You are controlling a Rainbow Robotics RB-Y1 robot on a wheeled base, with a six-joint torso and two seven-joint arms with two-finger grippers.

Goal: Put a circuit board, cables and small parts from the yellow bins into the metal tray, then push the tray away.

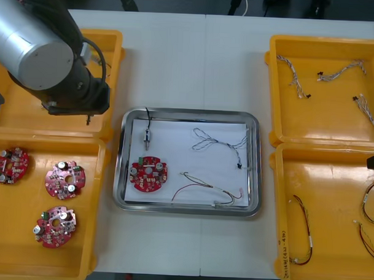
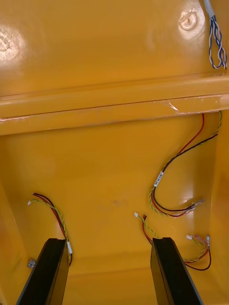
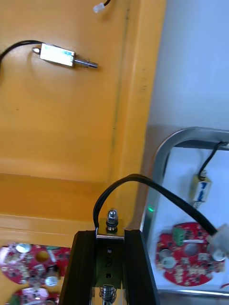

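My left gripper (image 3: 109, 259) is shut on a small metal part (image 3: 110, 224) with a black cable (image 3: 143, 181) looping off it. It hangs over the inner rim of the far left yellow bin (image 1: 28, 113), close to the metal tray (image 1: 254, 127); my left gripper (image 1: 85, 110) is seen there from above. In the tray lie a red circuit board (image 1: 148, 174), another small metal part (image 1: 148, 137), a blue and white cable (image 1: 221, 142) and a red and yellow cable (image 1: 203, 191). My right gripper (image 2: 109, 274) stands open above red and yellow cables (image 2: 174, 200) in the near right bin (image 1: 333, 182).
The near left bin (image 1: 23, 245) holds three circuit boards (image 1: 64, 179). One more metal part (image 3: 57, 55) lies in the far left bin. Blue and white cables (image 1: 340, 70) lie in the far right bin (image 1: 323, 120). Bare table lies beyond the tray.
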